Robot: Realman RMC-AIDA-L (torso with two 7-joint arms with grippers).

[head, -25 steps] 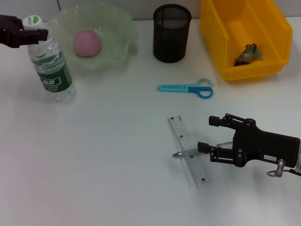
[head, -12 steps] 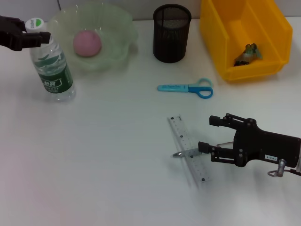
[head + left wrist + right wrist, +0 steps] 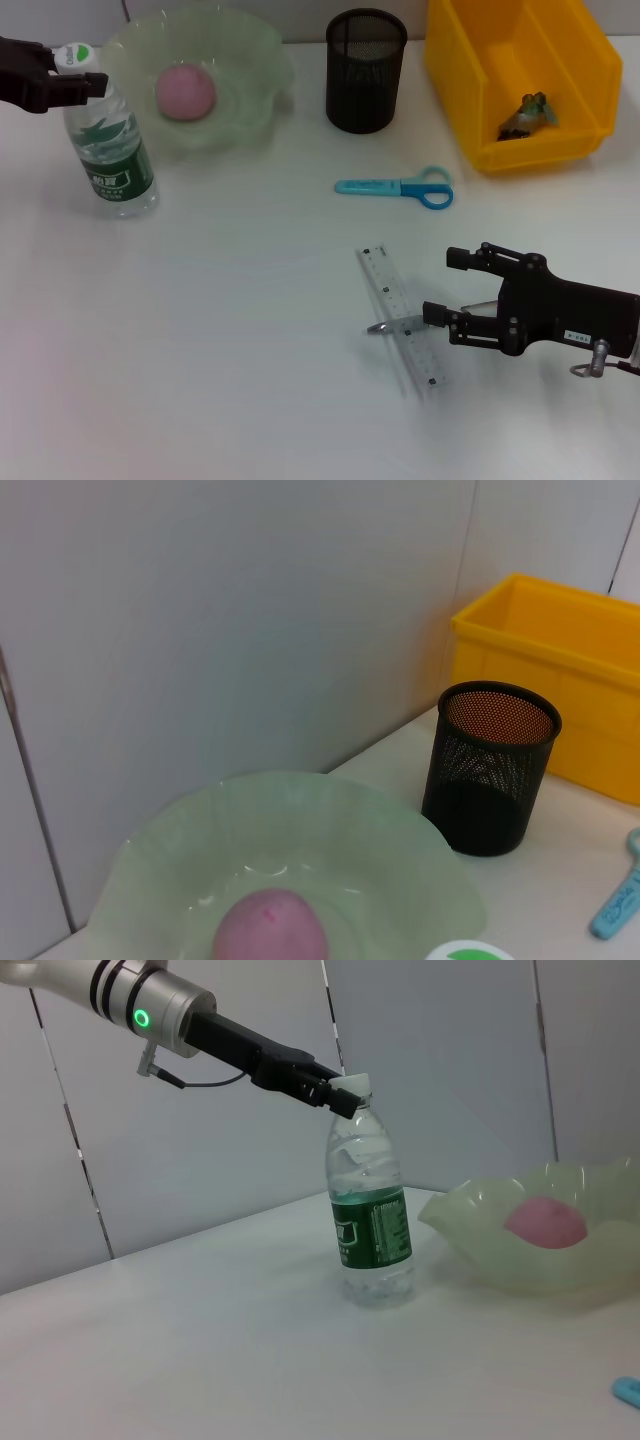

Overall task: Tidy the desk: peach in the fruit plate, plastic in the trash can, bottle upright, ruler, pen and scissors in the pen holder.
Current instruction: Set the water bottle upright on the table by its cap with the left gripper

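The bottle stands nearly upright at the far left of the desk. My left gripper is shut around its white cap; this also shows in the right wrist view. The peach lies in the fruit plate. Crumpled plastic lies in the trash can. The scissors lie in front of the pen holder. My right gripper is open, low over the desk, beside the ruler and the pen that crosses it.
The pen holder stands between the fruit plate and the trash can along the back edge, next to the wall. The left wrist view shows the plate, the peach and the holder.
The bottle has tipped a little further upright, with my left gripper shifting slightly at its cap. The right arm has barely moved.
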